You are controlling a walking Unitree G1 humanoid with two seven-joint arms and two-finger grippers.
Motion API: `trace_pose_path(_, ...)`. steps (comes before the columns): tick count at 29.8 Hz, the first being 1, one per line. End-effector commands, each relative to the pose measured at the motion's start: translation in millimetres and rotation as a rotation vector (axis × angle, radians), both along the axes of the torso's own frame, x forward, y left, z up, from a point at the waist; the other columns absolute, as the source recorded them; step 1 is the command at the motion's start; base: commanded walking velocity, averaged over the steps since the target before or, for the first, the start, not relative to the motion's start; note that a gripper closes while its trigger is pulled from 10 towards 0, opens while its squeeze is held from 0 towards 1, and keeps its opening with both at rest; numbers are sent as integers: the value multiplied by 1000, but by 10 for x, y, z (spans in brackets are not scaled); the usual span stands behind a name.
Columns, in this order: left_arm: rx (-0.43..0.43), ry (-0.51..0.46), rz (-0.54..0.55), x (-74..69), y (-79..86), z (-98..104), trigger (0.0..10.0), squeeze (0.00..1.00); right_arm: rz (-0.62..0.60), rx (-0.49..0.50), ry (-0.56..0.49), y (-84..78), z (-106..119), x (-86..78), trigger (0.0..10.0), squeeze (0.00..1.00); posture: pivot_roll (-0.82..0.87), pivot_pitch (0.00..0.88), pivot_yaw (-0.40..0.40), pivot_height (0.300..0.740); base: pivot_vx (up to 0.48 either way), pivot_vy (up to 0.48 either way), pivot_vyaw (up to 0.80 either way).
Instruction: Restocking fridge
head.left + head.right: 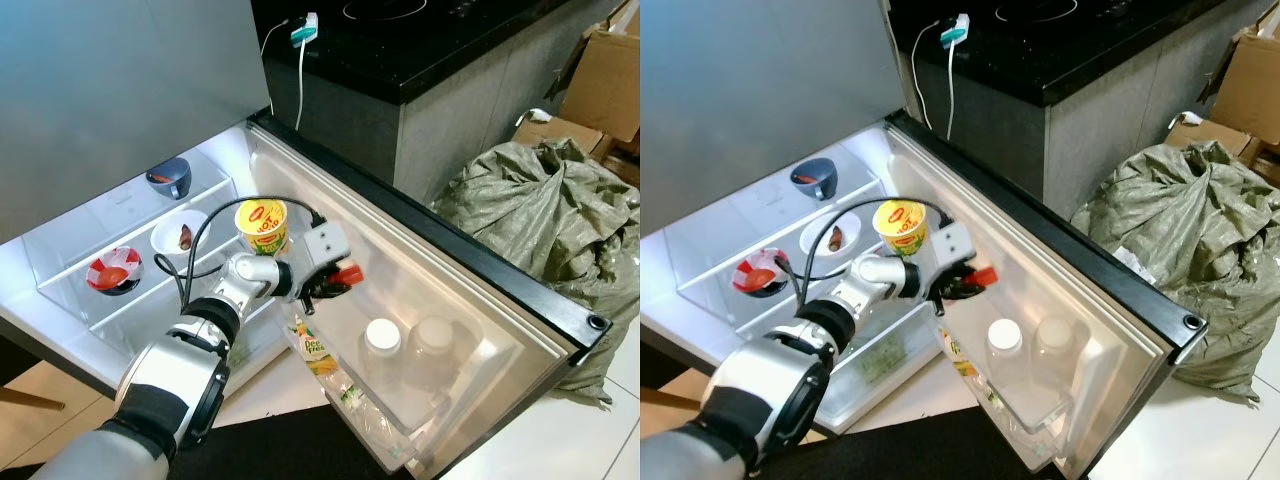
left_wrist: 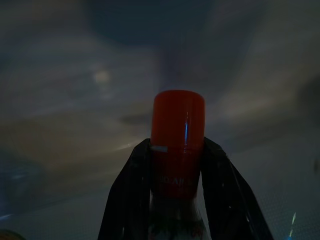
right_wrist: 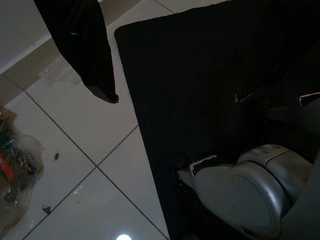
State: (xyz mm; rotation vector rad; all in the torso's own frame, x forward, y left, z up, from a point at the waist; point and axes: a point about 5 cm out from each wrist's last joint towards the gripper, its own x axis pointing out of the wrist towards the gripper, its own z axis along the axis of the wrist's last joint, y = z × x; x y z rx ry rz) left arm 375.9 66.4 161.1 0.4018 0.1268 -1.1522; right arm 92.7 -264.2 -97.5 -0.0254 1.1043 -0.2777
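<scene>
Bottle: a red-capped bottle (image 1: 345, 272) sits clamped between the two black fingers (image 2: 127, 195) of the left tool (image 1: 332, 281), cap pointing away from the wrist, toward the inner face of the open fridge door (image 1: 420, 290); it is held above the door's lower bin.
Left tool: closed narrow on the bottle's cap, one finger on each side of its lower part, reaching out from the open fridge over the door.
Door bin: two white-lidded jars (image 1: 383, 338) stand side by side in it; a juice carton (image 1: 314, 352) lies tilted at its near end, below the held bottle.
Fridge shelves: a yellow noodle cup (image 1: 262, 226) stands just behind the left wrist; further in are a white bowl (image 1: 180, 235), a red and white bowl (image 1: 114, 271) and a blue cup (image 1: 170, 178).
Right tool: hangs idle over a black mat (image 3: 210, 90) and white floor tiles (image 3: 90, 165); both black fingers show, standing wide apart.
Surroundings: a black counter (image 1: 430, 40) with a charger and cable (image 1: 303, 30), and a green sack (image 1: 540, 210) on the floor beside the door.
</scene>
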Motion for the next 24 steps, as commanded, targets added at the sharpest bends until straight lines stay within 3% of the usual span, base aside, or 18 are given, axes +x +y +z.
trace_pose_path(1,-56,31,25,10,88,2,10000,0,-5,13,16,44,-29,-67,10000,0,-279,178,145,740,0,0,0)
trace_pose_path(8,-190,96,4,-21,118,-8,10000,0,-6,11,13,41,-25,-51,10000,0,-281,178,144,740,0,0,0)
trace_pose_path(14,-429,169,32,-42,292,-20,10000,0,-5,9,6,34,-17,-25,10000,0,-277,173,142,740,0,0,0)
trace_pose_path(19,-538,198,101,-48,342,-79,10000,0,-4,8,0,31,-12,-8,10000,0,-277,175,141,740,0,0,0)
trace_pose_path(24,-575,195,177,-71,328,-183,10000,0,-5,6,-4,24,-6,4,10000,0,-277,177,140,740,0,0,0)
